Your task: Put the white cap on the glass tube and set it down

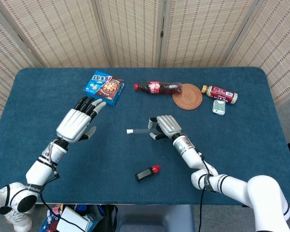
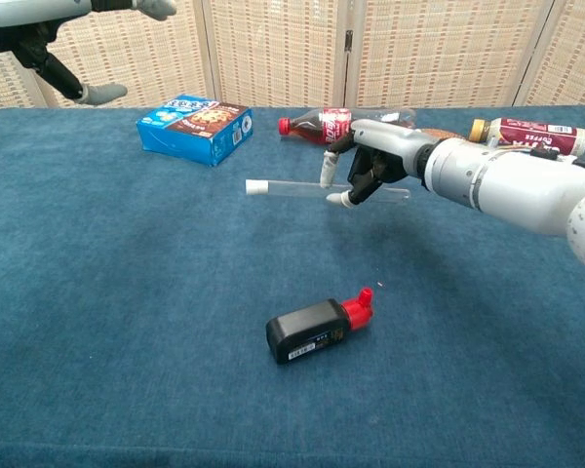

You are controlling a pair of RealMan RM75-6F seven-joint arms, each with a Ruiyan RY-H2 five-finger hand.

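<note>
The glass tube (image 1: 144, 130) (image 2: 302, 189) lies level just above the blue table, with the white cap (image 1: 129, 131) (image 2: 254, 186) on its left end. My right hand (image 1: 165, 126) (image 2: 375, 166) holds the tube's right part between thumb and fingers. Whether the tube touches the cloth I cannot tell. My left hand (image 1: 79, 123) (image 2: 49, 29) hovers well to the left of the tube, fingers spread, holding nothing.
A black device with a red tip (image 1: 147, 172) (image 2: 317, 327) lies near the front edge. Along the far side are a blue cookie box (image 1: 104, 87), a cola bottle (image 1: 158, 87), a wicker coaster (image 1: 187, 96), a small bottle (image 1: 221, 93) and a packet (image 1: 219, 107).
</note>
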